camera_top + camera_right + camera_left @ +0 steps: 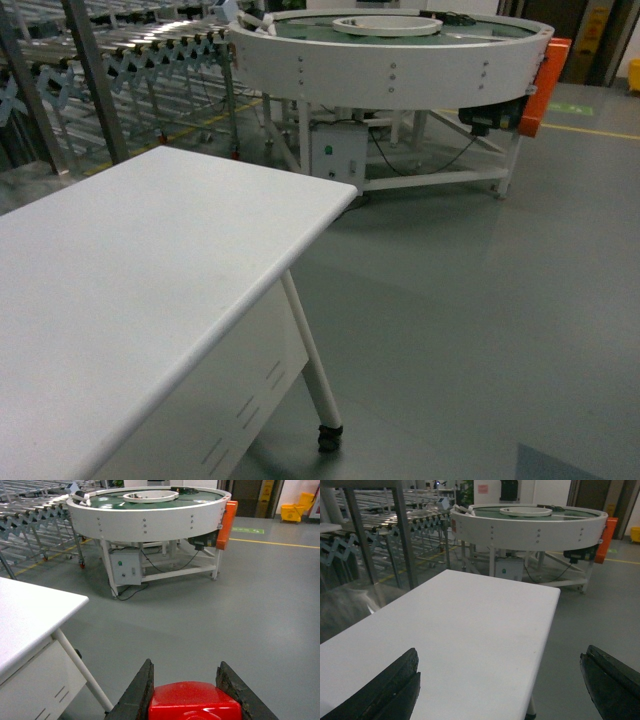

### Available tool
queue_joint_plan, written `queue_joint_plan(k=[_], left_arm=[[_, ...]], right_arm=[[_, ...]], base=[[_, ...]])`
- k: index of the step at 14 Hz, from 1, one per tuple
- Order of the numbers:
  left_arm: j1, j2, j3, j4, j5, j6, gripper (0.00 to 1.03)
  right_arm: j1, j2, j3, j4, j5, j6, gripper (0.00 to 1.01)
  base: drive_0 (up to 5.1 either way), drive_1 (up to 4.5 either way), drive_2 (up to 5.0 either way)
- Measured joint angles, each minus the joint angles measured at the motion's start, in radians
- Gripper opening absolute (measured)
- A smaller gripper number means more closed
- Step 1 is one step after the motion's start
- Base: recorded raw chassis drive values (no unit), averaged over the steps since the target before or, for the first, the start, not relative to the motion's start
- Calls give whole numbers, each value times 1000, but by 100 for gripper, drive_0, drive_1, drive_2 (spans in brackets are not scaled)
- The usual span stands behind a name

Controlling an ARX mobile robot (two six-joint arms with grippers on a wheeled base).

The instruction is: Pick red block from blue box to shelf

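Observation:
The red block (195,700) sits between the two dark fingers of my right gripper (185,663), which is shut on it above the grey floor. Only the block's glossy top shows, at the bottom edge of the right wrist view. My left gripper (500,652) is open, fingers wide apart with nothing between them, over the white table (470,625). Neither gripper appears in the head view. The blue box is out of view. Grey steel uprights (402,535) at the left look like part of the shelf; the same uprights (95,70) show in the head view.
The white table (130,270) fills the left, on slanted legs with castors (329,435). Beyond it stand a round white conveyor (390,55) with an orange panel (553,85) and an expanding roller conveyor (150,50). Grey floor (480,300) lies to the right.

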Motion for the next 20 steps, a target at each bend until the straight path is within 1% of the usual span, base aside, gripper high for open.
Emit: queue_joint_plan(k=[10,16,18,20], left_arm=[[0,0,0,0,0,0,98],[0,0,0,1,0,0,98],[0,0,0,-1,1,0,98],[0,0,0,-2,0,0,98]], right_arm=[[0,0,0,0,0,0,29],[0,0,0,-2,0,0,29],[0,0,0,2,0,0,29],[0,3,0,-2,0,0,29]], base=[[-156,-144,-169],[66,-27,-636],[-169,26,-365],[-144,-144,-144]])
